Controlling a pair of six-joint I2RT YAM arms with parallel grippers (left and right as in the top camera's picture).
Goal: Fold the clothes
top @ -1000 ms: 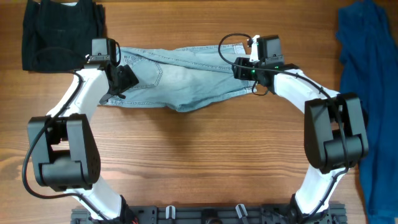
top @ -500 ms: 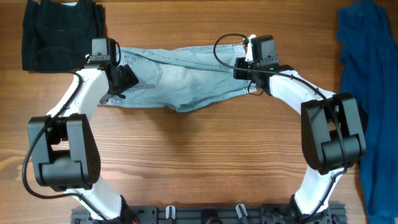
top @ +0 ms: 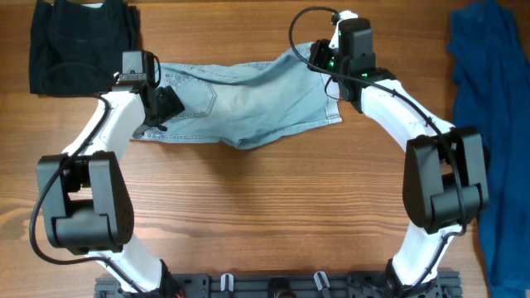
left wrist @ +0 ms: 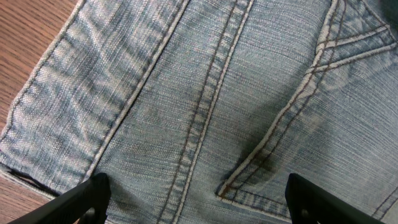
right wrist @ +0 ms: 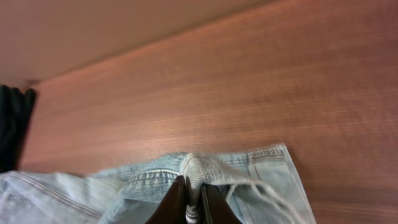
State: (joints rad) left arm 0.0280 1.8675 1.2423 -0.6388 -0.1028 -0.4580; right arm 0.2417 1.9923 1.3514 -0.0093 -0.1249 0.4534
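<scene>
The clothes, light-blue denim shorts (top: 248,103), lie spread on the wooden table between my two arms. My left gripper (top: 168,103) hovers over their left end, open; in the left wrist view its black fingers (left wrist: 81,199) stand wide apart over the denim (left wrist: 205,93) with its seams and a pocket corner. My right gripper (top: 321,56) is at the shorts' far right corner, shut on a pinched fold of the frayed edge (right wrist: 199,168). Its jaws (right wrist: 194,196) clamp that fold, and loose threads trail off to the right.
A black garment (top: 79,41) lies at the back left corner, also showing at the left edge of the right wrist view (right wrist: 9,124). A large dark-blue garment (top: 489,124) covers the table's right side.
My right gripper has shut on the shorts' right edge and moved toward the far side of the table, drawing that corner back with it. The left arm has not moved.
</scene>
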